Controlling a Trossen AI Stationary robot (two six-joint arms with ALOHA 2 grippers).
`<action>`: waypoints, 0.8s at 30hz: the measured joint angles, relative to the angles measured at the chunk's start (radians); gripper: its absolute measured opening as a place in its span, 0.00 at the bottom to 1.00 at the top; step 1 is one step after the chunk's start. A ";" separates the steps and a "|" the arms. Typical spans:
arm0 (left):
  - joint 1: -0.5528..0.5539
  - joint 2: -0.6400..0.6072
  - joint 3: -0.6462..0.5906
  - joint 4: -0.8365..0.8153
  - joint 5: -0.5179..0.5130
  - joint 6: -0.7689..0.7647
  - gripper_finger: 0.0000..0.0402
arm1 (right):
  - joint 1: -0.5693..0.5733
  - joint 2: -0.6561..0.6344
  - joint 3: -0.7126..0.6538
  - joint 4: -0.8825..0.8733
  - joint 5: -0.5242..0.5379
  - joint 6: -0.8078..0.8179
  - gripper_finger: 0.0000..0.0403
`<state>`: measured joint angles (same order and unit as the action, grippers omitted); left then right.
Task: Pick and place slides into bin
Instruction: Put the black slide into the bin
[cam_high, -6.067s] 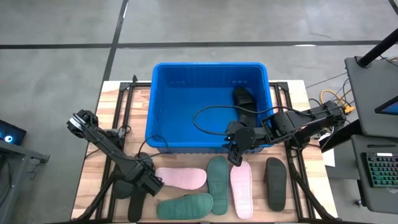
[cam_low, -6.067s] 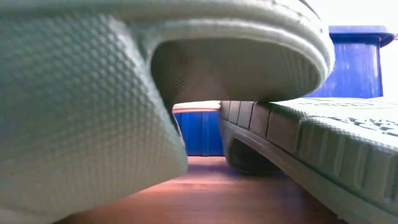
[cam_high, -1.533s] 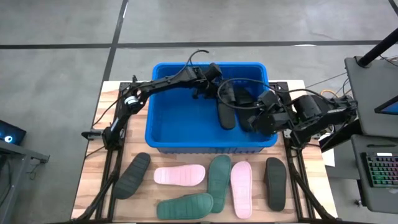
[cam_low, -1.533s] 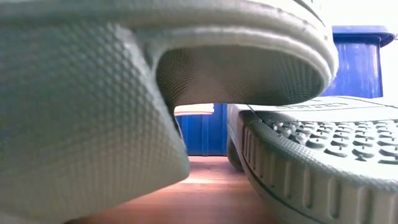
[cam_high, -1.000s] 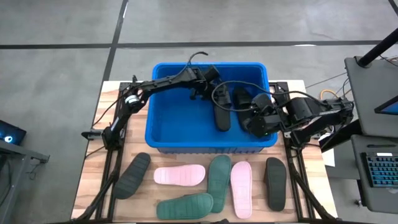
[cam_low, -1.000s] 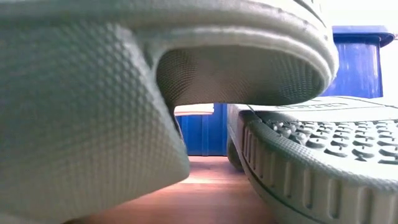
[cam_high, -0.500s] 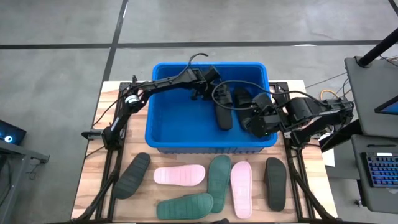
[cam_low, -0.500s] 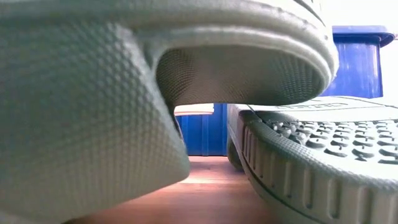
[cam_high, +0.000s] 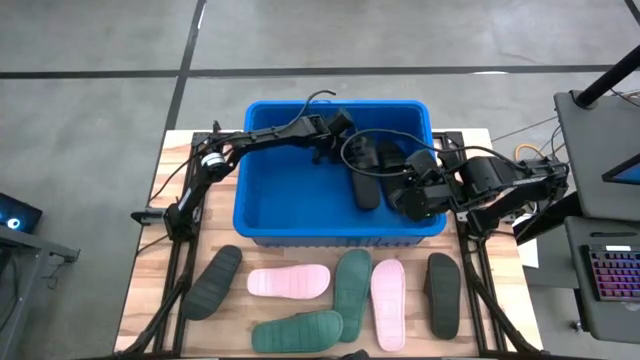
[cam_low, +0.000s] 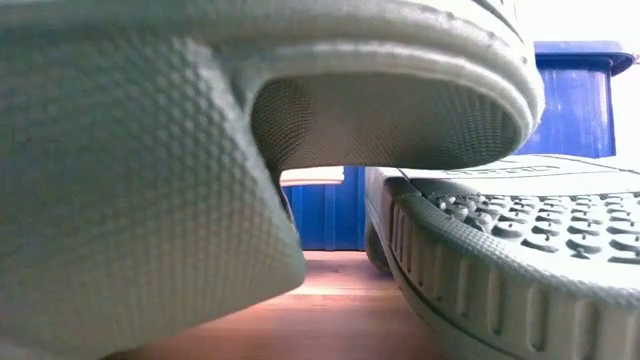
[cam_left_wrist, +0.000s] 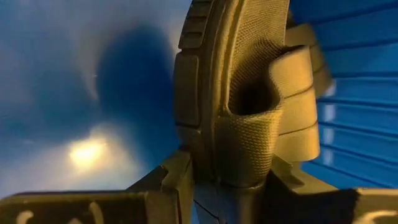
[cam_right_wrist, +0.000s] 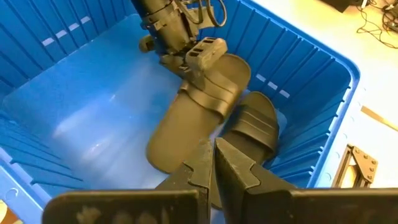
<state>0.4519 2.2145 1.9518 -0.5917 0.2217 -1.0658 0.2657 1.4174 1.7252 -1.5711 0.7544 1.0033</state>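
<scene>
The black slide (cam_high: 362, 182) has barely shifted inside the bin (cam_high: 262, 226); left gripper (cam_high: 345, 140) pinches it, right gripper (cam_high: 400, 195) pressed together

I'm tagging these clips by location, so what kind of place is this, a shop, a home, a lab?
Most likely a robotics lab or test workshop. A wooden table stands on a bare grey floor with taped lines, and a keyboard sits on a stand beside it, cables trailing nearby.

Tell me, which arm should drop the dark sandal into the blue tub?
The left. Its gripper already holds the dark sandal inside the blue tub; the right gripper is shut and holds nothing.
</scene>
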 joint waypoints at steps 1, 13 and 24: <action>0.001 0.000 -0.003 0.014 0.012 -0.007 0.25 | 0.000 0.001 0.000 0.000 -0.001 0.002 0.02; 0.006 -0.001 -0.076 0.046 0.030 -0.021 0.25 | 0.000 0.023 0.000 0.000 -0.025 0.002 0.02; 0.007 -0.001 -0.110 0.110 0.027 -0.028 0.25 | 0.000 0.037 -0.001 0.001 -0.037 0.000 0.02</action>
<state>0.4587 2.2139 1.8422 -0.4822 0.2488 -1.0935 0.2657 1.4540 1.7247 -1.5705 0.7175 1.0029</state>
